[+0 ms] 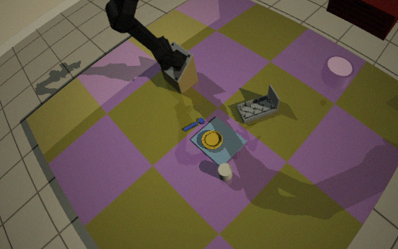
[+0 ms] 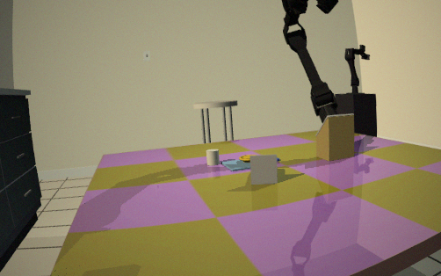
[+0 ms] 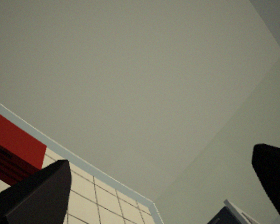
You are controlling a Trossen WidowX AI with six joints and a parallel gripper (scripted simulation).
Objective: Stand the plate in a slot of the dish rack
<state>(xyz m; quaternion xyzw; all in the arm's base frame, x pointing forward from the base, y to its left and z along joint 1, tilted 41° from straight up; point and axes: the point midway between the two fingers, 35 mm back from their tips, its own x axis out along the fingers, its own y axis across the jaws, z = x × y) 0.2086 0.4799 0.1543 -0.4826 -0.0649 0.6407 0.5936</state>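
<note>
The yellow plate [image 1: 212,139] [image 2: 245,158] is seen lying flat on the blue mat [image 1: 231,139] [image 2: 234,165], beside the dish rack [image 1: 260,113] [image 2: 263,170]. The hand [image 3: 164,163] is held wide, with nothing gripped. Picking up seems not yet begun; the hand must be brought down over the mat.

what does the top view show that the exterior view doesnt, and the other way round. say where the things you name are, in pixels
Only top: the plate's whole round face and the slots of the dish rack [image 1: 248,120].
Only exterior: a round stool [image 2: 215,105] and dark drawers [image 2: 12,117].
Both: the yellow plate [image 1: 212,139] [image 2: 244,157], the blue mat [image 1: 233,142] [image 2: 234,165] and a white cylinder [image 1: 225,172] [image 2: 213,157].
</note>
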